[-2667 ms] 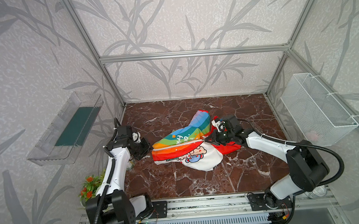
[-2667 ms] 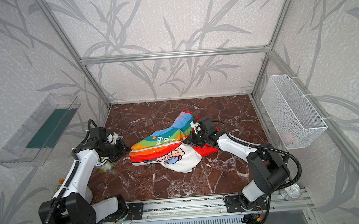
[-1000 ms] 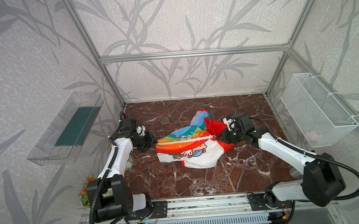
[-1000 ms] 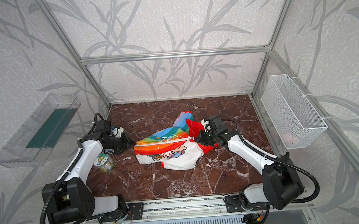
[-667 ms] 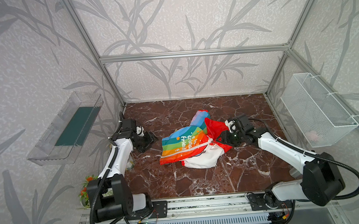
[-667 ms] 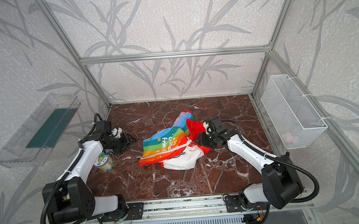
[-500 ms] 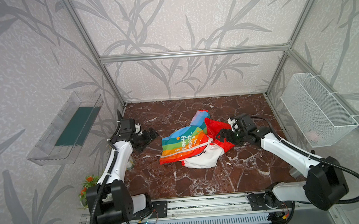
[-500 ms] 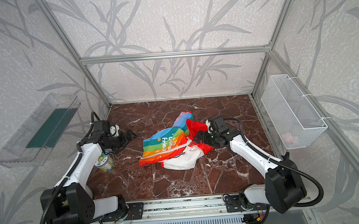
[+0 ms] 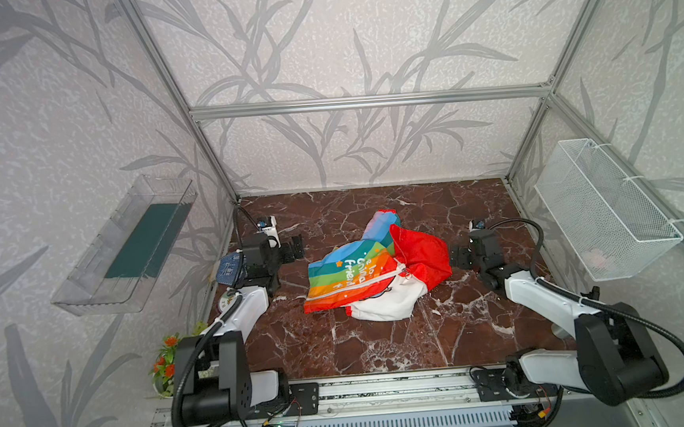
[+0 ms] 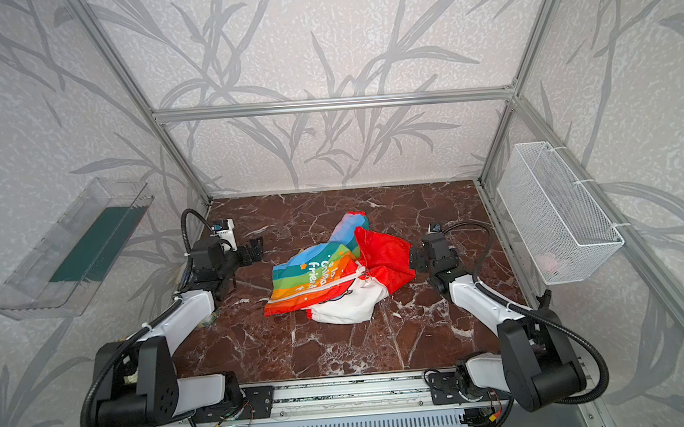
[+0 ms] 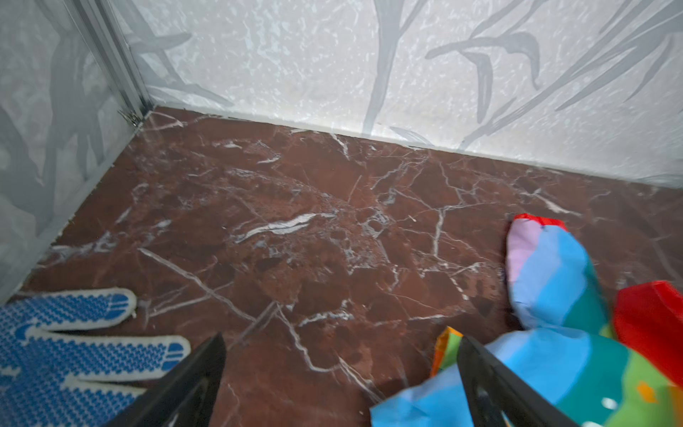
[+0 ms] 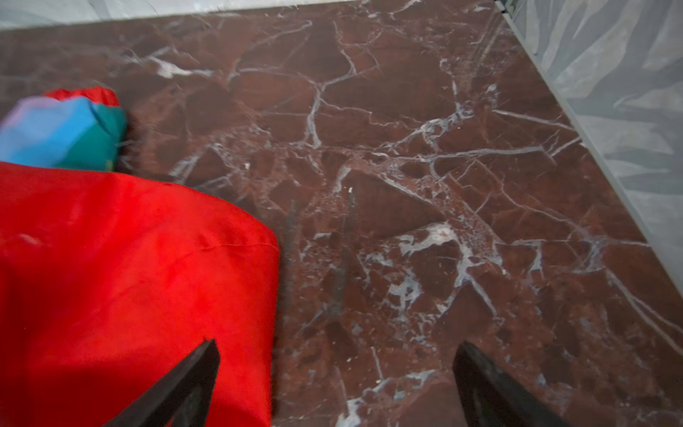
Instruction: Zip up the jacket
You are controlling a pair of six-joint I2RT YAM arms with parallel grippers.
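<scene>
One crumpled heap is what I'm working with: the jacket (image 9: 352, 271) lies on the table (image 9: 383, 351), its striped side folded over the white lining (image 9: 384, 308) and its red hood (image 9: 421, 254) bunched up. A white zipper (image 9: 378, 278) runs slantwise across the heap, ending near a small ring (image 9: 405, 276) at the hood. I can't tell whether the slider is engaged.

On the jacket's striped side, the left gripper (image 9: 295, 248) sits clear of the cloth, jaws wide apart and empty. Just beside the hood, the right gripper (image 9: 458, 256) has its jaws spread too, gripping nothing. A glove (image 9: 229, 267) lies farther from the jacket than the left gripper does.

I judge this step to be a withdrawal of both open, empty arms, leaving the jacket as it lies. I'd pinch single layers at the hem corners rather than the hood, then pull outward evenly. The zipper should stay facing up so both tracks show. I'd come in low and slowly, since this thin fabric will likely drag and fold.
</scene>
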